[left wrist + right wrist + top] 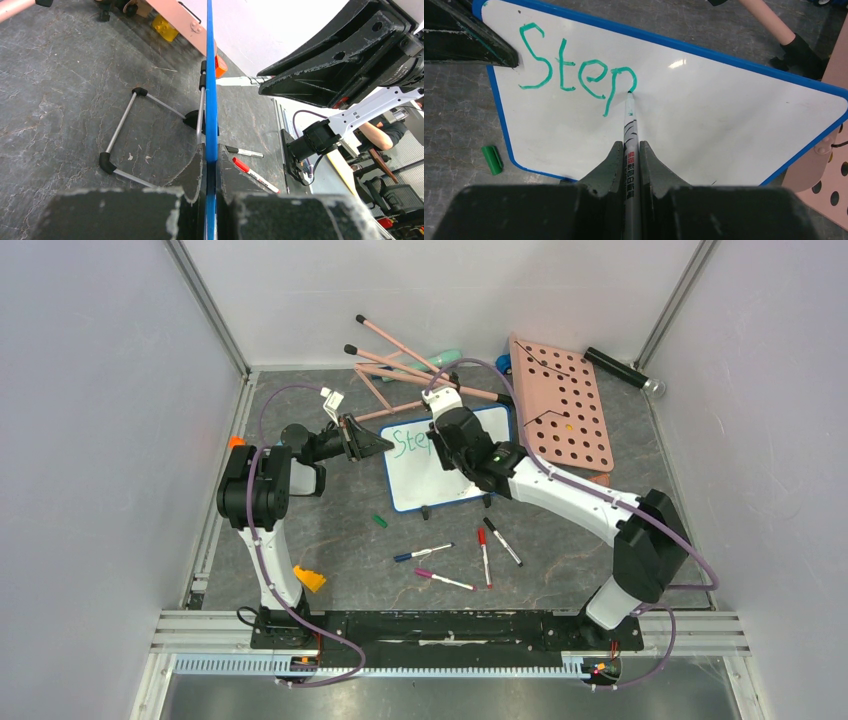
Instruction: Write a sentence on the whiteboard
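Where the whiteboard (445, 490) is set at the middle of the table (330, 530), only the green word "Step" of the sentence (576, 75) is seen, at its upper left. A green marker (630, 120) is clenched between the jaws of the right gripper (629, 150), its tip touching the last letter (the loop of the "p"). The board's blue left edge is pinched tight by the left gripper (211, 157). A green cap (492, 159) lies just beside the frame; loose markers (485, 555) are scattered nearer the arm bases.
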Available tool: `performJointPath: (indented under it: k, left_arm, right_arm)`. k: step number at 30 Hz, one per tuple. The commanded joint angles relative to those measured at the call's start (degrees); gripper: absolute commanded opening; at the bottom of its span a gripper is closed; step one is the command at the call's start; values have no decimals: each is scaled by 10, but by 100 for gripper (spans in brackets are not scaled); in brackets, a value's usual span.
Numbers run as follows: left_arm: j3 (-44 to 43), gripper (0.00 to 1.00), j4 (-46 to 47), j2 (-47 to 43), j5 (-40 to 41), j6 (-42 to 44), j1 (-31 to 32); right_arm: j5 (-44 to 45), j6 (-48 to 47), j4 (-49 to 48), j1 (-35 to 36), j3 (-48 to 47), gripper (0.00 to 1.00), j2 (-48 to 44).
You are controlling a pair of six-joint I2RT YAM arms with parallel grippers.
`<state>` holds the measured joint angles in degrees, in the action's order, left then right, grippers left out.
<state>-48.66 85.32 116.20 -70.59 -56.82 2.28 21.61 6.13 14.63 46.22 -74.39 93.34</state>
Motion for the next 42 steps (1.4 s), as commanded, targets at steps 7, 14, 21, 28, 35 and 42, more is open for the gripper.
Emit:
performJointPath:
  k: [7, 14, 21, 28, 35, 42]
  left_arm:
    - [2, 2, 39, -32, -15, 16, 1]
    - [-1, 2, 39, -30, -15, 14, 2]
    - [0, 2, 39, -33, -12, 15, 1]
    - [-7, 2, 39, -31, -7, 12, 0]
    - [-16, 2, 39, -11, 2, 7, 0]
    - [-21, 2, 39, 6, 17, -2, -1]
  right_arm:
    - [-66, -3, -40, -3, 6, 0, -13]
    - [-115, 2, -67, -3, 16, 0, -58]
    - [-50, 22, -120, -4, 91, 0, -139]
    - [-5, 24, -174, -4, 79, 0, -147]
    - [17, -2, -200, -4, 36, 0, -150]
    - [64, -47, -211, -11, -10, 0, -128]
